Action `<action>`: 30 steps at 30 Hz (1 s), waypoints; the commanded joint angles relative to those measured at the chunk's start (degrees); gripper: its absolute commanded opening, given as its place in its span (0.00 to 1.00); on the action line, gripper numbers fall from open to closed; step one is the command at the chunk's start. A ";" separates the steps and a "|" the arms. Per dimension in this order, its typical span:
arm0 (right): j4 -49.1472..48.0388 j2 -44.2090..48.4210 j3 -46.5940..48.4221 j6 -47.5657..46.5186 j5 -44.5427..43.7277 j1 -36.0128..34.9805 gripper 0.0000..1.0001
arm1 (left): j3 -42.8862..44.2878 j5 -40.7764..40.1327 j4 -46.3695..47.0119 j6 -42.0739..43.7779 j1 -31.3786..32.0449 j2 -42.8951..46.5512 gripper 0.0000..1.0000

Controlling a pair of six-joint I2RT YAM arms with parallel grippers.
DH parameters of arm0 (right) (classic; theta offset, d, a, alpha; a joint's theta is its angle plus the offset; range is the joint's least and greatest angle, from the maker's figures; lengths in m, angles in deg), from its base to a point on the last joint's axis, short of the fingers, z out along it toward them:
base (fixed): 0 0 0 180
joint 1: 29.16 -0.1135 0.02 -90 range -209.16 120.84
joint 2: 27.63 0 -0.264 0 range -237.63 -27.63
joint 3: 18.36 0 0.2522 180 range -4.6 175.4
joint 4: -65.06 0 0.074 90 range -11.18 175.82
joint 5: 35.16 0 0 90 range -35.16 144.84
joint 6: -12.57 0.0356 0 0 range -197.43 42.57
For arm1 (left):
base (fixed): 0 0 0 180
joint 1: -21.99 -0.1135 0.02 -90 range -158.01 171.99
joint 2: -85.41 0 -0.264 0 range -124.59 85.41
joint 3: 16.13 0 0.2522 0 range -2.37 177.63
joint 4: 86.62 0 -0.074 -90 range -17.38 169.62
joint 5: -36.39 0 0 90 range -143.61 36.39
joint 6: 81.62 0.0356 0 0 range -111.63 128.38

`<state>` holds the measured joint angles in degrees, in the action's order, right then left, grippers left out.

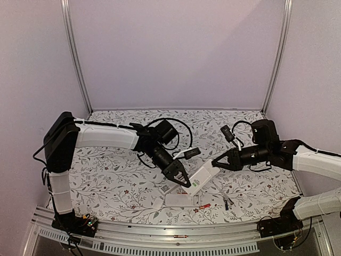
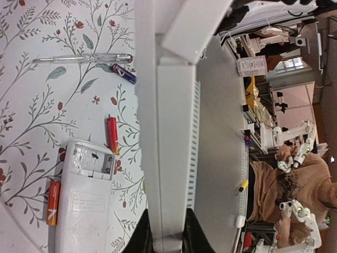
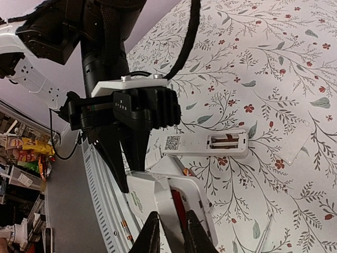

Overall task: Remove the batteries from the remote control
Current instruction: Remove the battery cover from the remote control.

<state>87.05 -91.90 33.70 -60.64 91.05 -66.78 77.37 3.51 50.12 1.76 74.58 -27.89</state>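
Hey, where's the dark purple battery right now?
The dark purple cylindrical battery lies upper left in the left wrist view, on the floral table, by one end of the clear plastic pen, above the red cylindrical battery.

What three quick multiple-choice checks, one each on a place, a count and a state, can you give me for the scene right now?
1. The orange battery lies: A inside a battery compartment; B on the table beside the lying remote; C off the table.
2. Loose batteries in the left wrist view: A three; B one; C five.
3. The held remote is gripped by: A one pincer; B none; C both pincers.
Key: 1 B, it lies along that remote's edge; 2 A, orange, red battery and dark purple battery; 3 C, left pincer and right pincer each clamp it.
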 commanded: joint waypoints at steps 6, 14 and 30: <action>2.83 -0.48 1.07 -0.86 4.98 -0.40 0.03 | 2.20 2.11 3.86 3.26 -0.32 -0.32 0.00; 3.80 5.16 0.71 -0.24 1.76 2.29 0.01 | 2.49 1.40 2.70 4.33 -0.95 -2.00 0.00; 7.68 6.92 -4.31 4.75 -18.18 3.51 0.02 | 2.84 -3.78 -0.21 6.52 -4.07 -2.11 0.00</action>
<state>92.93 -83.09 31.26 -58.52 80.40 -63.57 79.01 0.78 50.93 6.44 70.91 -29.85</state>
